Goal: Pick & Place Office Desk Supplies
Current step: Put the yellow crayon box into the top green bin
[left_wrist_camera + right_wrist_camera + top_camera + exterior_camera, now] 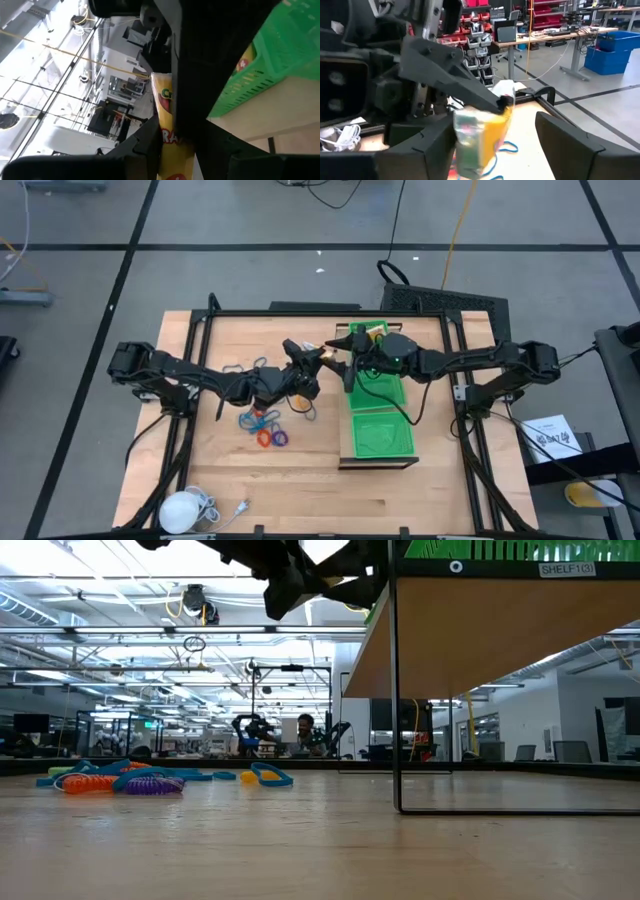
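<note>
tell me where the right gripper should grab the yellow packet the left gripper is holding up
Probably the free end. The left gripper pinches one end of the yellow packet, raised above the table next to the green mesh tray, and the rest sticks out toward the right gripper. Judging by that pose, come straight on from the tray side with open jaws spanning the packet's thin faces.

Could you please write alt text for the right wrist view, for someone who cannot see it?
The left gripper holds a yellow packet up between the right gripper's open fingers. Blue rings lie on the table below, with a workshop behind.
</note>
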`<state>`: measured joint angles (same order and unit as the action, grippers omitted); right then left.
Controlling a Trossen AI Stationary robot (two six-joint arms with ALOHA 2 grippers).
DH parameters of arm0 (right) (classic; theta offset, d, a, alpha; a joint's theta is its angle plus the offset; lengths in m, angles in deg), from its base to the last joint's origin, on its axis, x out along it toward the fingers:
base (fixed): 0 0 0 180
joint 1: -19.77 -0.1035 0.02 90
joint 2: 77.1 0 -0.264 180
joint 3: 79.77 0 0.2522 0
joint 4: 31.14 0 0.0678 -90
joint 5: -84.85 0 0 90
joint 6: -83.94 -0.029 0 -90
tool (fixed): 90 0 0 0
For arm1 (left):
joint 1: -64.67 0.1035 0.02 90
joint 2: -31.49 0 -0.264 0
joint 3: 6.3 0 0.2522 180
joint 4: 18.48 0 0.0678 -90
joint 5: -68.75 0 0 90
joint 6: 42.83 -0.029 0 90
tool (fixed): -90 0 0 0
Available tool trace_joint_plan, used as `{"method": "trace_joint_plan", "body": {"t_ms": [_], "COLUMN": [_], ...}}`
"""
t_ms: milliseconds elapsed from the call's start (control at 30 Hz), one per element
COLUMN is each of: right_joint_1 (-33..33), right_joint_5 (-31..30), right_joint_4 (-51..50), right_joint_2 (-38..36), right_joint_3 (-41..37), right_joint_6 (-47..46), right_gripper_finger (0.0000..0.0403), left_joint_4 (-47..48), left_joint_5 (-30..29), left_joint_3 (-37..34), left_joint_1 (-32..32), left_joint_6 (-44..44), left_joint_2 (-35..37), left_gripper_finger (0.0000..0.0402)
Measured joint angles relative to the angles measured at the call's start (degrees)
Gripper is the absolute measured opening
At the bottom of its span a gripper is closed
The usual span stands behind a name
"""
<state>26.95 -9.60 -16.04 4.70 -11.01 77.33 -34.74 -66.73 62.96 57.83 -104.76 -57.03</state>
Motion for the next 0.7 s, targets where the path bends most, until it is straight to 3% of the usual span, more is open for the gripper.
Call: {"method": "trace_joint_plan", "body": {"t_ms": [467,700], "right_joint_1": [0.0,0.0], "right_joint_5": [0.2,0.1], "right_joint_4": [-0.2,-0.3], "right_joint_2": [0.0,0.0], "right_joint_3": [0.0,0.0], "right_joint_6": [2.6,3.4], "right_gripper_finger": [0.0092,0.0080], "left_joint_4": [1.9,3.0], "left_joint_5": [-0.2,-1.1], "left_joint_3": [0.0,0.0], "left_joint_1": [0.0,-0.5], "left_joint_6": [3.6,9.6], "left_joint_2": [0.0,0.0], "left_gripper_finger": [0.0111,0.0144]}}
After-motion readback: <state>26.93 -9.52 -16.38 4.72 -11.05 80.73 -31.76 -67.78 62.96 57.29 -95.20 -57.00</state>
